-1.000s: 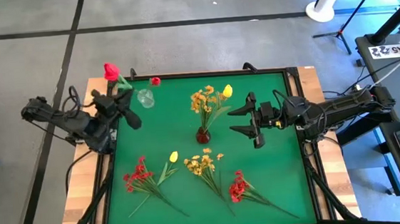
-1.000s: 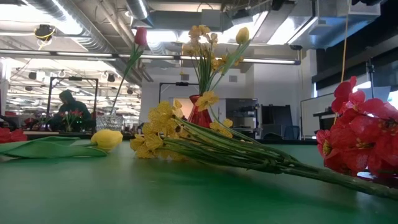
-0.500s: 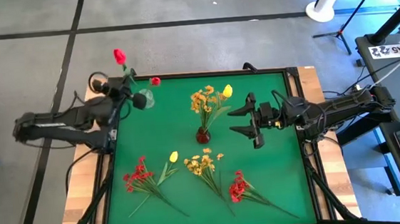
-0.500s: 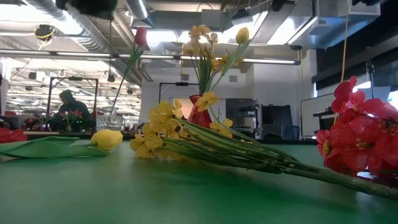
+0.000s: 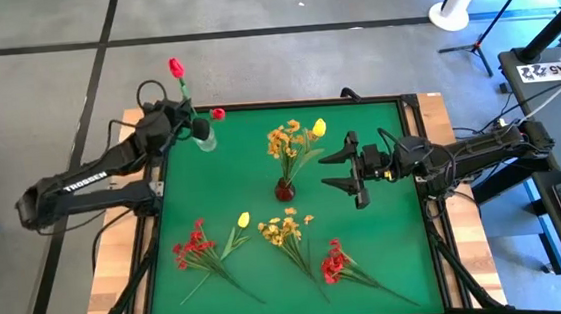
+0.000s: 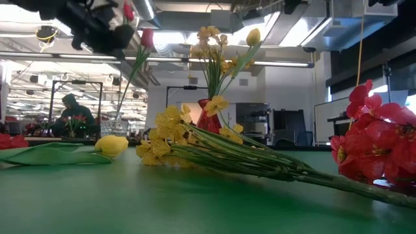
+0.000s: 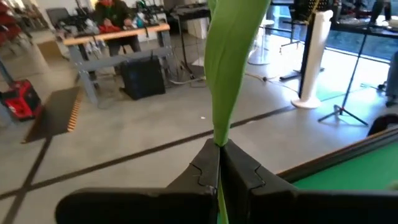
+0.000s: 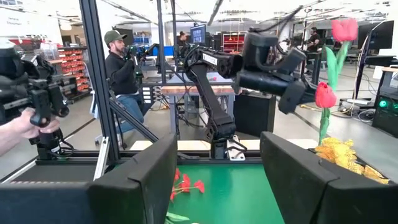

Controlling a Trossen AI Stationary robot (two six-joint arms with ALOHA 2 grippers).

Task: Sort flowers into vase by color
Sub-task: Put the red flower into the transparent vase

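- The left gripper, clamped on the green stem of a red tulip, holds it upright over the clear glass vase at the mat's far left corner; another red tulip already stands in that vase.
- The red vase at mid-table already carries a yellow spray and a yellow tulip.
- On the green mat there lie unsorted: a red spray, a yellow tulip bud, a yellow bunch and a red bunch.
- The right gripper waits beside the red vase, fingers wide apart and empty.
- Judged roughly half done.
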